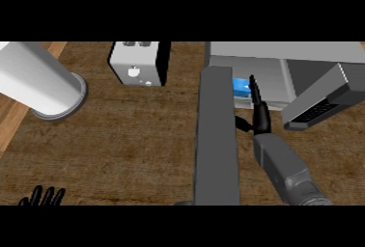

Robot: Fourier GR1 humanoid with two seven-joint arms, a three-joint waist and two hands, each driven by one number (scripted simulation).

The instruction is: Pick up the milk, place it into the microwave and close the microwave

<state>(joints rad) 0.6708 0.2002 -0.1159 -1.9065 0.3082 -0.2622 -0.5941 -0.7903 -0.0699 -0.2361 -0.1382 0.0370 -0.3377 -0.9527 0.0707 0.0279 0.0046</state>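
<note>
The microwave (285, 53) stands at the back right, and its grey door (217, 144) is swung open toward me as a long slab. Inside the cavity stands the blue and white milk carton (240, 87), just behind the door's far end. My right hand (260, 116) reaches into the opening with straight fingers (254, 94) lying along the carton's right side; the thumb sticks out toward the door. I cannot tell whether the fingers touch the carton. My left hand (43, 197) rests open at the lower left edge, fingers up.
A white toaster (137, 64) with a dark side stands at the back centre. A tall white cylinder (39, 79) rises at the left. A slanted grey block with a dark grille (321, 103) sits right of my forearm. Brown counter lies between.
</note>
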